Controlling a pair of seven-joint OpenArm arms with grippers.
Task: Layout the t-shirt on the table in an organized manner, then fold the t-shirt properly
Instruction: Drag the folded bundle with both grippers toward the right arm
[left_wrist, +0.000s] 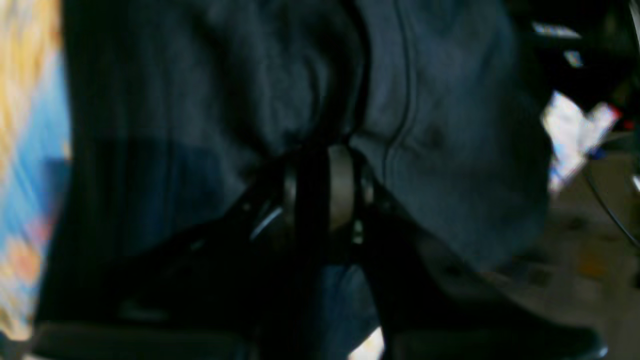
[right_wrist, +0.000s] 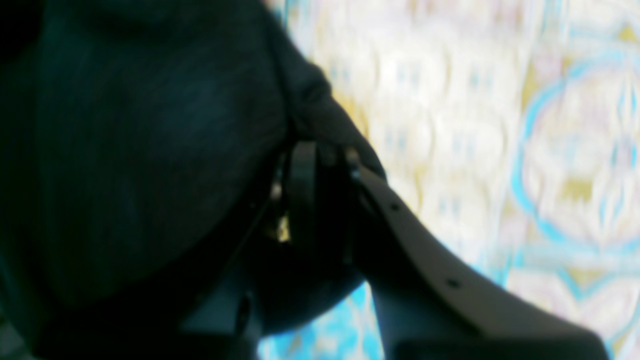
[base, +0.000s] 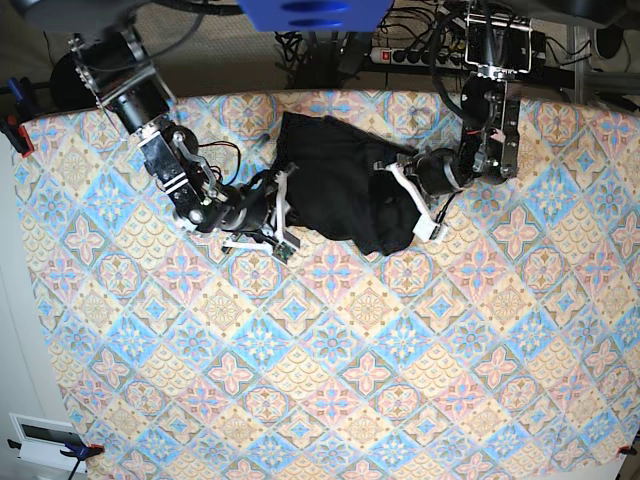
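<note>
1. The plain black, soft fabric t-shirt (base: 340, 190) lies bunched on the far half of the surface (base: 330, 380), which is covered in a cloth of pastel blue, pink and yellow diamond tiles.
2. In the base view the garment is stretched between the two arms, its mass rumpled and uneven, with one edge near the far border of the surface.
3. The right gripper (base: 283, 205) meets the garment's edge on that view's left side. Its white fingers (base: 280, 198) lie against the black fabric.
4. In the right wrist view the jaws of this gripper (right_wrist: 320, 165) stand nearly together, with a fold of the dark cloth (right_wrist: 150, 150) pinched between them. The fabric fills the left of that view and the patterned cloth (right_wrist: 500, 150) shows blurred on the right.
5. The left gripper (base: 405, 190) meets the garment's opposite edge, on the base view's right.
6. In the left wrist view its jaws (left_wrist: 325, 165) are also drawn close, clamping a ridge of the black fabric (left_wrist: 440, 125), which hangs in folds on both sides of them.
7. Both wrist views are blurred, so the exact part of the garment each one grips cannot be told.
</note>
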